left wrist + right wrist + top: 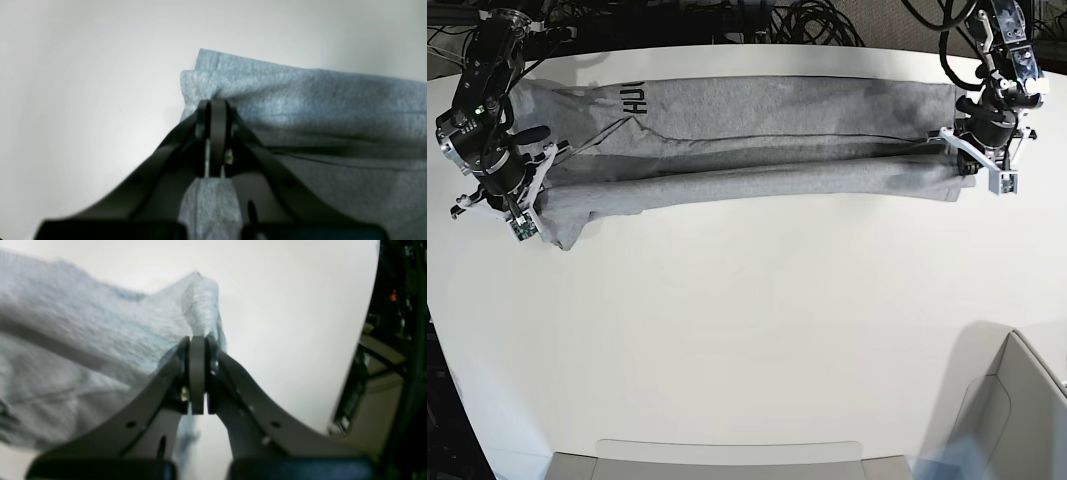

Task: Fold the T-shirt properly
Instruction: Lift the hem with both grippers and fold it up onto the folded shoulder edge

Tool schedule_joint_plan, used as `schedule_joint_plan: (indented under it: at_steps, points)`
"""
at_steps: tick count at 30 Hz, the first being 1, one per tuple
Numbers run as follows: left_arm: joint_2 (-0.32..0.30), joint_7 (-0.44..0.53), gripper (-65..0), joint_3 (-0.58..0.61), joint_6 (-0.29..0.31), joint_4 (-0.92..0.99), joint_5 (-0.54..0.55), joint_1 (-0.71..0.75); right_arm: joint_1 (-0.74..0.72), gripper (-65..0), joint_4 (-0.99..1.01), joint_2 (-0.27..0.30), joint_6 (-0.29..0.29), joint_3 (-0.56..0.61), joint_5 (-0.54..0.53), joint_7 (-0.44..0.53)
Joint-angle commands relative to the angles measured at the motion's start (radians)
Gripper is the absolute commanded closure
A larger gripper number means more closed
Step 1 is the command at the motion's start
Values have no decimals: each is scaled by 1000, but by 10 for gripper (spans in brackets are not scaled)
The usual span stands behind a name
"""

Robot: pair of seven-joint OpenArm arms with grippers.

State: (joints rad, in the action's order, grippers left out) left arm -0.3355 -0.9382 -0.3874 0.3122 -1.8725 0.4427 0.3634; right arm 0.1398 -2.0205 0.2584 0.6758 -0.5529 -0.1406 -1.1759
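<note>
The T-shirt (757,150) lies stretched in a long band across the far part of the white surface (747,330), running from the left side to the right side. It is folded lengthwise, with several soft ridges and creases along its length, and black block letters show near its far-left end. A loose flap of the cloth hangs down toward the near side at the left end.

The right hand (527,205) sits at the left end of the band in the base view. Its wrist view shows the hand (197,340) pinched together on a bunched corner of the T-shirt (100,340) — the cloth rises in a small peak just beyond the tips, and the rest drapes away to the left.

The left hand (962,150) sits at the right end of the band in the base view. In its wrist view the hand (217,103) is likewise clamped on the T-shirt (317,100), close to a layered corner where two edges of cloth lie one over the other — the fabric spreads off to the right over the surface (83,83).

A pale bin-like edge (1017,400) shows at the near-right corner, and dark cables (807,20) lie beyond the far edge.
</note>
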Motion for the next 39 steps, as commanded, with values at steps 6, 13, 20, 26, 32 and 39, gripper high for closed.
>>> schedule_joint_plan:
  at_steps: [6, 13, 20, 26, 32, 39]
  points:
    - [-18, 23, 0, -9, -3, -25, -8, 33, 10, 0, -18, 22, 22, -71, 16, -20]
    - [-17, 23, 0, -9, -3, -22, -9, 78, 94, 0, -12, 19, 22, -63, 16, -19]
    - [-15, 23, 0, -6, -3, -19, -9, 89, 131, 0, -7, 17, 22, -39, 17, -17]
    - [-20, -86, -103, -8, -3, -22, -9, 101, 165, -142, -7, 12, 22, -26, 16, -17]
    - [-15, -87, -218, -74, -3, -25, -9, 127, 168, -176, -7, -6, 22, -32, 16, -17]
    - [-15, -54, -222, -178, -2, -37, -3, 122, 162, -176, -9, -6, 22, -32, 16, -17]
